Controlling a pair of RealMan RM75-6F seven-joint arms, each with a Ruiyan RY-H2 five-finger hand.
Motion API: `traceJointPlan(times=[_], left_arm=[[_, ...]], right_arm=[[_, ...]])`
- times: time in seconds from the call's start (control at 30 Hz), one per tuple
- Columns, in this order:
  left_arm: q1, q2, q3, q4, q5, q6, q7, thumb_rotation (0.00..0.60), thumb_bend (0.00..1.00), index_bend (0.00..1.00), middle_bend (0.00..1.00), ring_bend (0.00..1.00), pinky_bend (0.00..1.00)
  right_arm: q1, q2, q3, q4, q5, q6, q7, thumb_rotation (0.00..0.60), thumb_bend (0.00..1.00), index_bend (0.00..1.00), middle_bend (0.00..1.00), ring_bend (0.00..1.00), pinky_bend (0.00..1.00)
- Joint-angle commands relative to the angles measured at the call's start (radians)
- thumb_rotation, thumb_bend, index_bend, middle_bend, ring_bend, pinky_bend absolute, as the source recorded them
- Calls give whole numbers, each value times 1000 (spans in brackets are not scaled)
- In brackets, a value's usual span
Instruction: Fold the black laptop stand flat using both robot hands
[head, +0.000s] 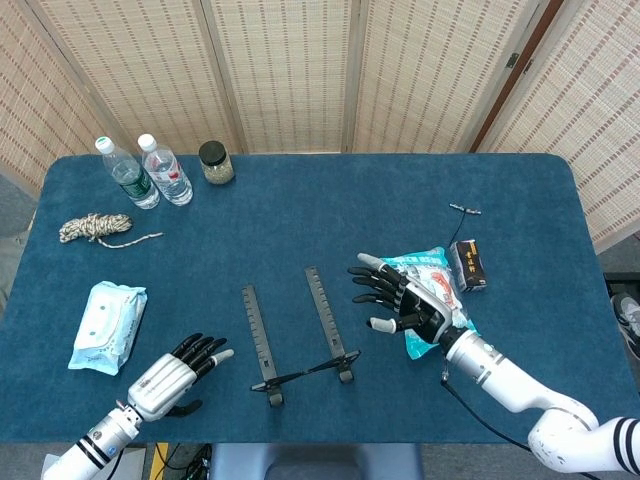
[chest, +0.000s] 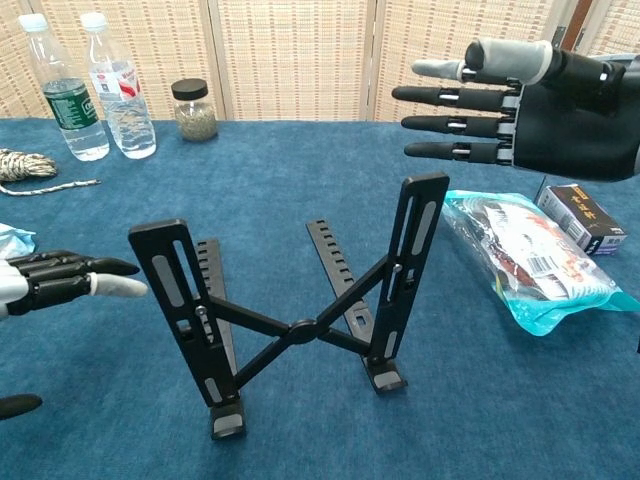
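stand not yet folded, both hands free
the black laptop stand (chest: 300, 310) stands upright between the left hand (chest: 50, 280) and right hand (chest: 520, 100), untouched; both hands flat-fingered, grasping nothing.

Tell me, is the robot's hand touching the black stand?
No, both the left hand and the right hand hover apart from the black laptop stand.
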Motion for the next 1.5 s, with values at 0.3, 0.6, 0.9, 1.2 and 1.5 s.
traceJointPlan(times=[0.3, 0.6, 0.9, 1.2, 1.5], left_arm=[[-37, -17, 9, -26, 4, -29, -23, 600, 269, 52, 0, 31, 0], [-70, -30, 29, -49, 20, -68, -13, 600, 269, 52, 0, 31, 0], [-88, -39, 41, -59, 28, -80, -5, 600, 270, 52, 0, 31, 0], [-107, -46, 56, -65, 24, -103, -10, 600, 269, 52, 0, 31, 0], [-119, -54, 63, -58, 15, -114, -19, 600, 268, 52, 0, 31, 0]], right_arm=[[-19, 1, 2, 1, -4, -4, 1, 600, 0, 49, 147, 95, 229], [-37, 7, -2, 5, -12, -4, 6, 600, 0, 49, 147, 94, 229], [-49, 6, -7, 10, -25, -1, 17, 600, 0, 49, 147, 90, 229], [-56, 4, -9, 17, -31, 1, 24, 600, 0, 49, 147, 85, 229], [-61, 0, -10, 24, -31, 0, 26, 600, 0, 49, 147, 85, 229]])
